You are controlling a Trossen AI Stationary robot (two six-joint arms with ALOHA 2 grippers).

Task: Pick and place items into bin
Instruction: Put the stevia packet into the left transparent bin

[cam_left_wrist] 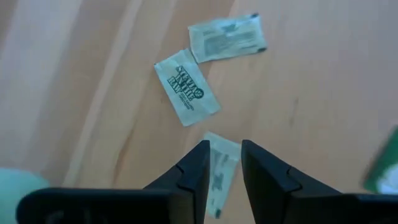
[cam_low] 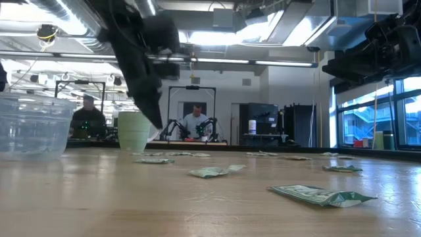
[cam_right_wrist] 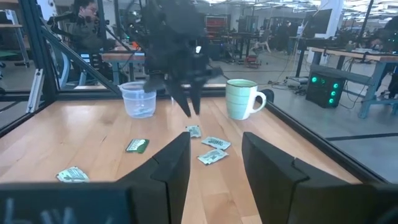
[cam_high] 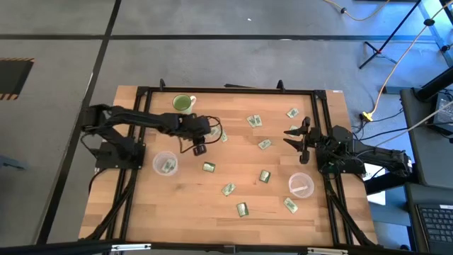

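Observation:
Several small green-and-white packets lie scattered on the wooden table, among them one (cam_high: 209, 167) near the middle and one (cam_high: 255, 120) farther back. My left gripper (cam_high: 200, 149) hangs just above the table near the mug, its jaws a narrow gap apart. In the left wrist view a packet (cam_left_wrist: 219, 171) lies on the wood under the gripper (cam_left_wrist: 224, 148), with two more packets (cam_left_wrist: 186, 87) beyond it. A clear plastic bin (cam_high: 165, 163) with one packet inside stands to the left of this gripper. My right gripper (cam_high: 297, 134) waits open at the right side, holding nothing.
A light-green mug (cam_high: 184, 103) stands at the back left, close to the left arm. A second clear bin (cam_high: 301, 185) sits front right. A black frame (cam_high: 226, 90) rims the table. People sit at desks in the room beyond (cam_low: 195, 122).

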